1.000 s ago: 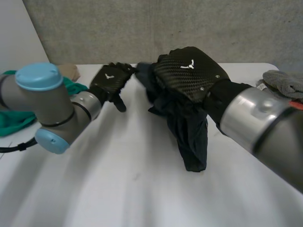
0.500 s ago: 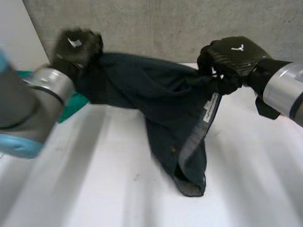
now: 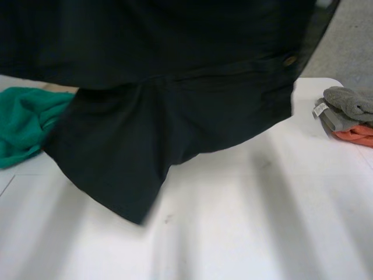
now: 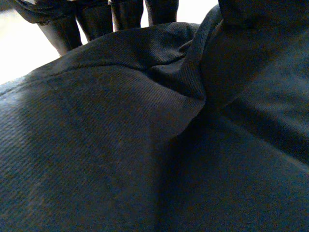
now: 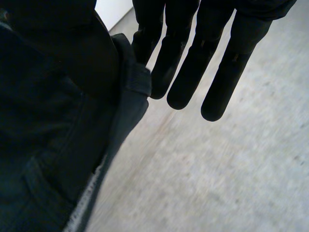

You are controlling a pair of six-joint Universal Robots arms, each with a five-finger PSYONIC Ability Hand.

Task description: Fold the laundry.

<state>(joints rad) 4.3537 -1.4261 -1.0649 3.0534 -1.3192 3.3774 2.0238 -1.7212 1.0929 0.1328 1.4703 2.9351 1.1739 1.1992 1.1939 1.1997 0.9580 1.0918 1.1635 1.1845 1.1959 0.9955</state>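
Note:
A dark navy garment (image 3: 175, 105) hangs spread wide above the white table (image 3: 262, 221), and its upper part runs out past the head view's top edge. Its lowest corner dangles close to the tabletop. A small button (image 3: 289, 60) sits near its right side. In the left wrist view my left hand (image 4: 123, 12) has its fingers over a bunched edge of the garment (image 4: 145, 145), gripping it. In the right wrist view my right hand (image 5: 217, 58) keeps its fingers straight and pinches a seamed edge of the garment (image 5: 48, 145) at the thumb side.
A green cloth (image 3: 26, 125) lies crumpled at the table's left side, partly behind the hanging garment. A folded grey cloth (image 3: 349, 102) rests on an orange one (image 3: 355, 134) at the right edge. A grey wall stands behind the table.
Both hands have pulled apart and risen out of the head view. The garment went from a bunched clump to a wide sheet stretched between them and lifted off the table.

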